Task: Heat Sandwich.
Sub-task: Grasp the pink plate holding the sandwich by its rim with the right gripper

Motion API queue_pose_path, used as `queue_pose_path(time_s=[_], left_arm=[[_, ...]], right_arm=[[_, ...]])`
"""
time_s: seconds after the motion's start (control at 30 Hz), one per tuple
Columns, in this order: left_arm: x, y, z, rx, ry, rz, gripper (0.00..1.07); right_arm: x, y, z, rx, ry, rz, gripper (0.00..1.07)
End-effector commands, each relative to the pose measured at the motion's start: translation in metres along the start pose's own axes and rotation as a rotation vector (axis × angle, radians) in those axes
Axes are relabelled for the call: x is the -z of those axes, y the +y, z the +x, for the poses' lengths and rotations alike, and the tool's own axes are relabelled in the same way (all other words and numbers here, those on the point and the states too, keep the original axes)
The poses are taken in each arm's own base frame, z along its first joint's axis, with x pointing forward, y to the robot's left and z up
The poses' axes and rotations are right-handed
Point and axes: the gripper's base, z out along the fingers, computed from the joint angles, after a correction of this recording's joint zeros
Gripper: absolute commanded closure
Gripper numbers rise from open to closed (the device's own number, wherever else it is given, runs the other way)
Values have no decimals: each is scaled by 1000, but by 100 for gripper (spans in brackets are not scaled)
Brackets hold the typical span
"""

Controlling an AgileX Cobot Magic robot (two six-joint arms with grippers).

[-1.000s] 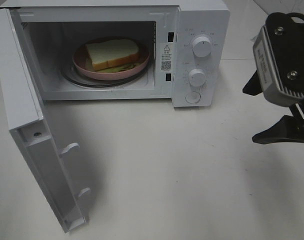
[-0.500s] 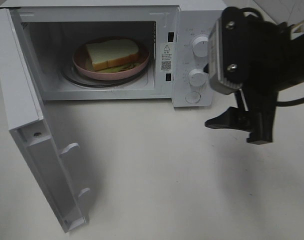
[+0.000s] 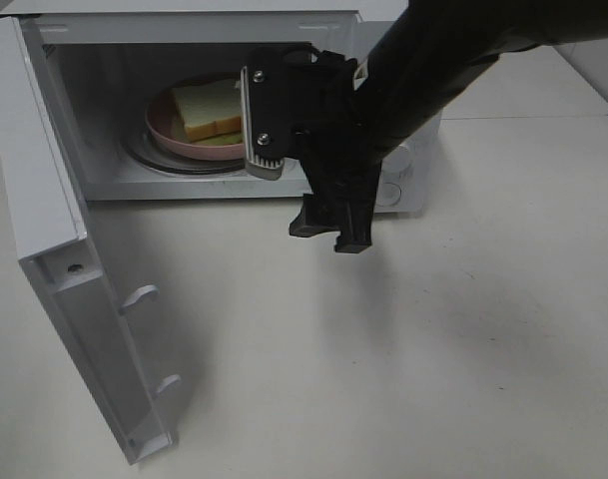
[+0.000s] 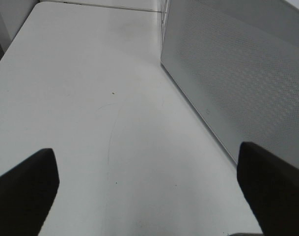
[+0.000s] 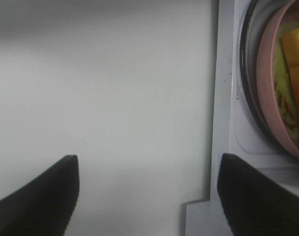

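A big, flat, smooth white table top fills the view. The light is soft, and a grey shadow lies on it.

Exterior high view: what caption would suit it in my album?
Right gripper, jaws open, hangs before the open microwave, with a sandwich on a pink plate inside.

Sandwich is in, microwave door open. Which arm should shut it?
Left, probably. The left pincer, open, faces what looks like the door from outside, ready to push. The right pincer, also open, hangs in front of the cavity by the sandwich, inside the door's swing, so it should clear out first.
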Motion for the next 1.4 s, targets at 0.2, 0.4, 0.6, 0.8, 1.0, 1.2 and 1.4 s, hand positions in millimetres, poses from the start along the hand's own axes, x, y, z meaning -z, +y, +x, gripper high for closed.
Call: queue_pose_path(time_s=[0.2, 0.4, 0.6, 0.8, 1.0, 1.2, 1.4], left_arm=[[2, -1, 0, 14, -23, 11, 16], [2, -1, 0, 14, -23, 11, 16], [2, -1, 0, 14, -23, 11, 16], [2, -1, 0, 14, -23, 11, 16], [2, -1, 0, 14, -23, 11, 16], [2, -1, 0, 14, -23, 11, 16], [2, -1, 0, 14, -23, 11, 16]], right_arm=[[-22, -11, -17, 32, 7, -15, 32], [-33, -21, -20, 21, 29, -30, 32], [-41, -21, -19, 38, 44, -29, 32], [-45, -27, -18, 79, 61, 2, 32], [-54, -30, -24, 109, 67, 14, 32], [-69, -38, -34, 83, 57, 21, 32], [-83, -52, -42, 36, 45, 42, 33]])
